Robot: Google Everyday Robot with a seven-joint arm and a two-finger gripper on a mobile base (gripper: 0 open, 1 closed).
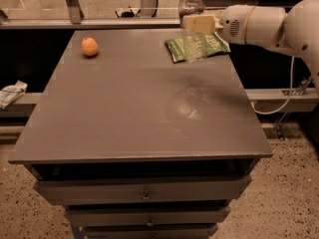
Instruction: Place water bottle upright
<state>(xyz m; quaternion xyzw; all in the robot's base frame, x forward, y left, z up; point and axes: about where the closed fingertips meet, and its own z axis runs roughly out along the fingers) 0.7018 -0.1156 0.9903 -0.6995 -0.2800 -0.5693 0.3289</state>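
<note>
Water bottle (191, 5) upright over green packet (215, 46) at table's (134, 108) far edge, jaws of gripper (198, 23) clamped around its middle

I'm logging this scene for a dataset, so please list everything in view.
water bottle: one, clear with white cap, upright over the packet, held
orange: one, orange, tabletop far left
packet: one, green, tabletop far right
table: one, grey, drawers below
cloth: one, white, ledge left of table
gripper: one, beige, shut on the water bottle's middle
arm: one, white, reaching in from the right
</note>
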